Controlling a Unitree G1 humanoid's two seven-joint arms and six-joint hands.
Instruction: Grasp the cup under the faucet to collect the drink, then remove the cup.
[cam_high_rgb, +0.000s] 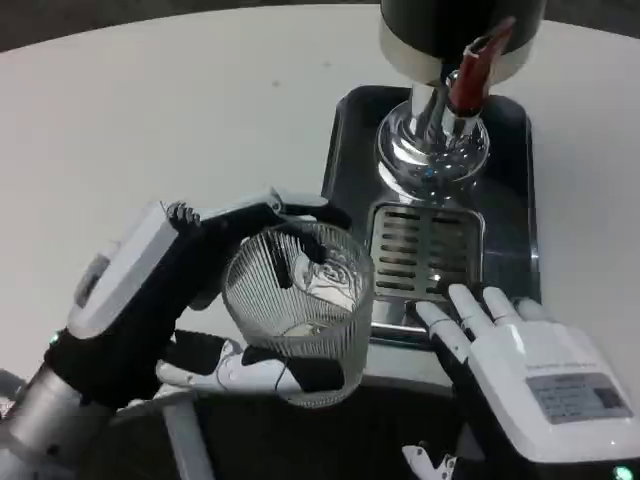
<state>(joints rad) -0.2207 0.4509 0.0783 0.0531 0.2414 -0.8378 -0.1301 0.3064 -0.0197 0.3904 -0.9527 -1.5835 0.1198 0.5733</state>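
White table (180, 110) filled the background, its surface bare toward the upper left. On it, ahead of both hands, sat a black tray (345, 150) carrying a dispenser (440, 30) with a chrome base (432, 150) and a red tap lever (470, 65). A slotted drip grate (425, 245) lay in the tray just in front of the chrome base.

Left hand (165, 290) grasped the cup (300, 310), a clear ribbed glass. Fingers (290, 212) wrapped over the far side of the rim; the thumb (250, 372) ran under the near side, against the lower wall. Cup was tilted slightly, mouth facing up toward the camera. Contents could not be judged through the ribbing and reflections.

Cup position: held just left of the grate and nearer the robot than the tap, not beneath the lever. Its base was held clear of the table and tray. In view, its right wall came close to the tray's near-left corner.

Right hand (520, 360) was released, grasping nothing, palm down, white back up. Its fingers (470, 310) were extended and slightly apart, tips hovering well above the tray's near edge, beside the grate's near-right corner. It lay just right of the cup, with a narrow gap between them. A dark edge (300, 440) crossed the bottom of the view beneath both hands.
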